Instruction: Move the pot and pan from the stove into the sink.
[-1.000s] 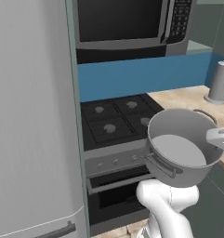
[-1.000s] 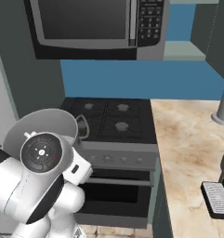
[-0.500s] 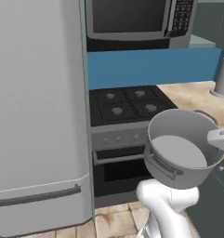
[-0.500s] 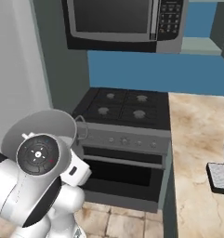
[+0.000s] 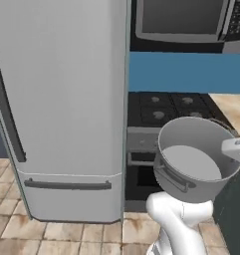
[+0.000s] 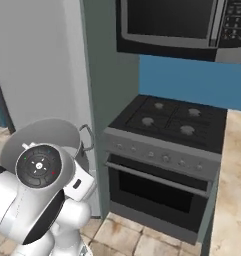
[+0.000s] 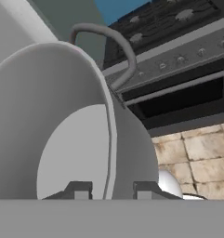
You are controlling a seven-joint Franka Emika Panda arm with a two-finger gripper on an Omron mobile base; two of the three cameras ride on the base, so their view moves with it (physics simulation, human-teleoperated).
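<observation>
— Kitchen-wise, what stood around the robot?

— Biggest was a grey refrigerator (image 5: 61, 99), then the stove (image 6: 167, 130) under a microwave (image 6: 177, 22), its four burners bare.

— And the pot (image 5: 193, 159)?

— Lifted off, held tilted over the floor tiles; the pincer (image 7: 108, 188) pinched its rim, one finger either side.

— Which step?

— Carrying, I'd judge. Next it needed the sink, which I couldn't see; nor the pan.

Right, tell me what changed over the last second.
The base drove left: the black gas stove slid rightward in both base views and the grey fridge now looms large. The gripper stayed shut on the silver-grey metal pot's rim, carried tilted as before.
</observation>
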